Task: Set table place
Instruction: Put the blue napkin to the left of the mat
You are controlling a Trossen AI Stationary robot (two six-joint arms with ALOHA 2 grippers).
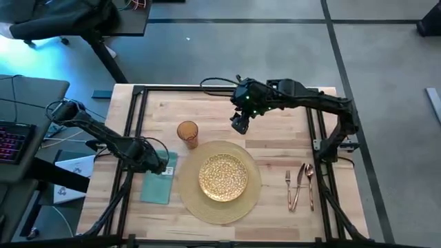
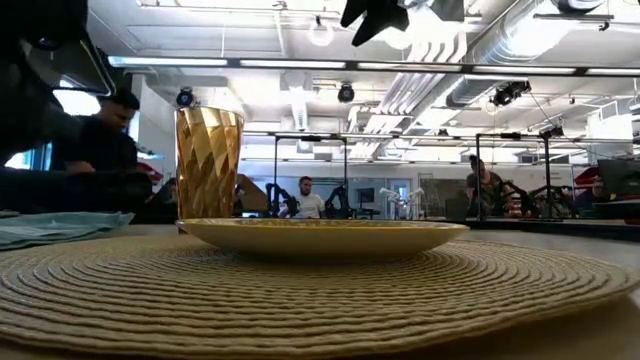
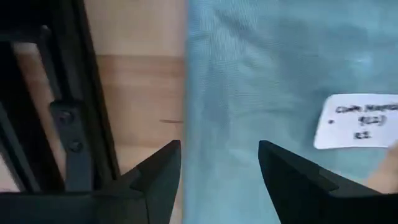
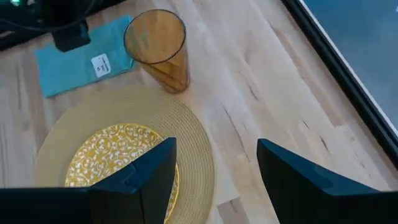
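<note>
On the light-wood butcher-block table (image 1: 275,134), the round tan woven placemat (image 1: 189,200) is laid and the gold speckled plate (image 1: 223,176) rests at its centre. The teal cloth napkin (image 1: 156,189) lies at 9 o'clock of the mat, the amber tumbler (image 1: 187,133), seen empty, at 11 o'clock, while the copper fork, knife and spoon (image 1: 299,186) remain grouped at 3 o'clock, probably still to be arranged. The left gripper (image 3: 219,165) is spread over the napkin; the right gripper (image 4: 216,163) is spread above the table at 12 o'clock.
</note>
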